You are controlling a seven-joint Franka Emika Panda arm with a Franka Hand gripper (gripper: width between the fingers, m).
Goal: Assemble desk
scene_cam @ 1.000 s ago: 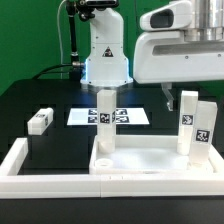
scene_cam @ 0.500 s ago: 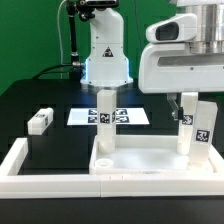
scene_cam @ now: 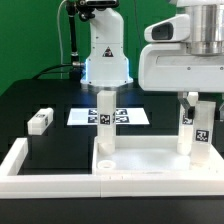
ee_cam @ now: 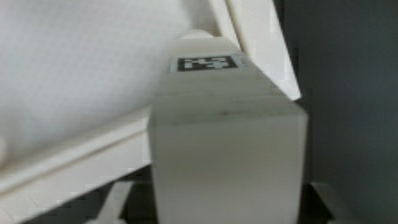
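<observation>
The white desk top (scene_cam: pixel 150 160) lies tray-like at the front, and its rim also shows in the wrist view (ee_cam: pixel 249 40). One leg (scene_cam: pixel 105 120) stands upright on its left part. A tagged leg (scene_cam: pixel 187 125) stands upright at its right end, close beside another tagged white face (scene_cam: pixel 204 130). My gripper (scene_cam: pixel 188 99) is over that right leg's top, with a finger on each side. In the wrist view the leg (ee_cam: pixel 222 140) fills the space between my fingers (ee_cam: pixel 121 203). Dark gaps show on both sides, but my gripper (ee_cam: pixel 226 205) is closing on the leg.
A loose leg (scene_cam: pixel 41 120) lies on the black table at the exterior view's left. The marker board (scene_cam: pixel 80 116) lies behind the tray. Long white bars (scene_cam: pixel 22 158) border the left and front. The arm's base (scene_cam: pixel 105 50) stands at the back.
My gripper has turned a little and partly closed over the right leg's top. The right leg and the tray have shifted slightly.
</observation>
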